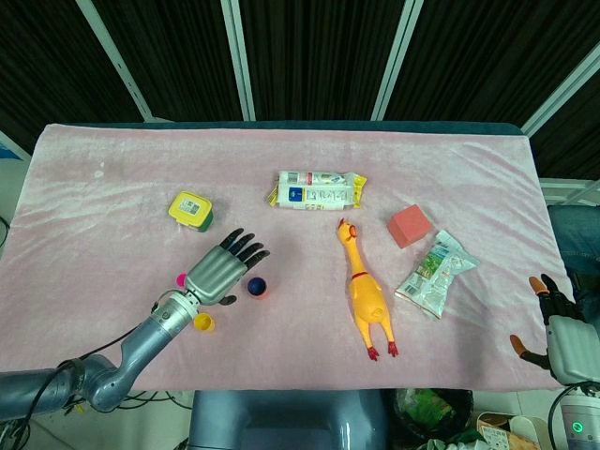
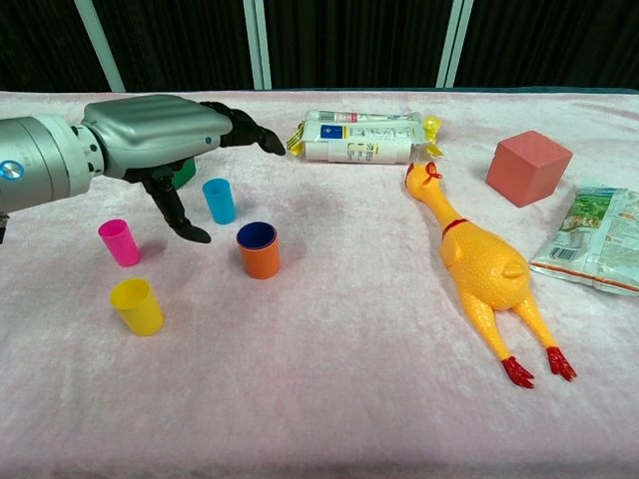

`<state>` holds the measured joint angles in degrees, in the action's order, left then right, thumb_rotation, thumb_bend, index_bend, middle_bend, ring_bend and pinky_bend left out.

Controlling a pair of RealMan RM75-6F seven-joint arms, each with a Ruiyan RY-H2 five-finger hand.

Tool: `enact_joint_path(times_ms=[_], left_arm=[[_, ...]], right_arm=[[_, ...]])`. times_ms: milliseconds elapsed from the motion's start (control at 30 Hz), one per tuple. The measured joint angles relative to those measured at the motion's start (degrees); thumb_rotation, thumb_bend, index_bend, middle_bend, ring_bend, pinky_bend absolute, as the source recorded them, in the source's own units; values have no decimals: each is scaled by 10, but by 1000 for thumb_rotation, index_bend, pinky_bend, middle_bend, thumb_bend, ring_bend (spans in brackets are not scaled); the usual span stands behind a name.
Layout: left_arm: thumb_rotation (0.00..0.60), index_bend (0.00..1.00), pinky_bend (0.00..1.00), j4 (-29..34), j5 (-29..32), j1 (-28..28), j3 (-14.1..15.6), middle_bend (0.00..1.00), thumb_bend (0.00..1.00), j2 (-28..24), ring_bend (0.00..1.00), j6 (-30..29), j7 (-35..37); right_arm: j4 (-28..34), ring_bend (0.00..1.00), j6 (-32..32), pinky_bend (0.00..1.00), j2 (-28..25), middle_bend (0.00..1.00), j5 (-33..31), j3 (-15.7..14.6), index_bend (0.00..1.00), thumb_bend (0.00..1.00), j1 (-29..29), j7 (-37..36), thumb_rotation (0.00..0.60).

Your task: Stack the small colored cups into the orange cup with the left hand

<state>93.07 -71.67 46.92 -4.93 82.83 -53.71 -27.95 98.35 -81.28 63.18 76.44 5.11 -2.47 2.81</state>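
The orange cup (image 2: 260, 254) stands upright on the pink cloth with the dark blue cup (image 2: 258, 236) nested inside it; both also show as the orange cup (image 1: 258, 288) in the head view. My left hand (image 2: 160, 135) hovers just left of it, fingers spread, holding nothing. A light blue cup (image 2: 219, 200) stands behind, under the fingers. A pink cup (image 2: 119, 242) and a yellow cup (image 2: 136, 305) stand to the left. My right hand (image 1: 553, 333) hovers at the table's right edge, empty, fingers apart.
A rubber chicken (image 2: 476, 268) lies right of the cups. Behind are a wrapped packet (image 2: 361, 137), a red block (image 2: 527, 167), a green snack bag (image 2: 597, 239) and a yellow-lidded green container (image 1: 191, 210).
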Motion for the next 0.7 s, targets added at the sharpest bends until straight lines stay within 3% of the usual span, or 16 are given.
enact_joint_path(times_ms=[200,400,700], left_arm=[[600,179,0,40,-37,-27,15,209,116,-47,0,-40,12],[600,191,0,58,-100,-70,56,225,137,-88,0,-86,49],[600,207,0,-1,-160,-117,112,266,151,-103,0,-103,142]], right_arm=[[0,122,-1,166,0,7,1,-1,0,186,0,3,600],[2,122,-3,167,1,7,0,0,0,185,1,7,600],[4,122,-5,166,2,7,2,-2,0,186,1,11,600]])
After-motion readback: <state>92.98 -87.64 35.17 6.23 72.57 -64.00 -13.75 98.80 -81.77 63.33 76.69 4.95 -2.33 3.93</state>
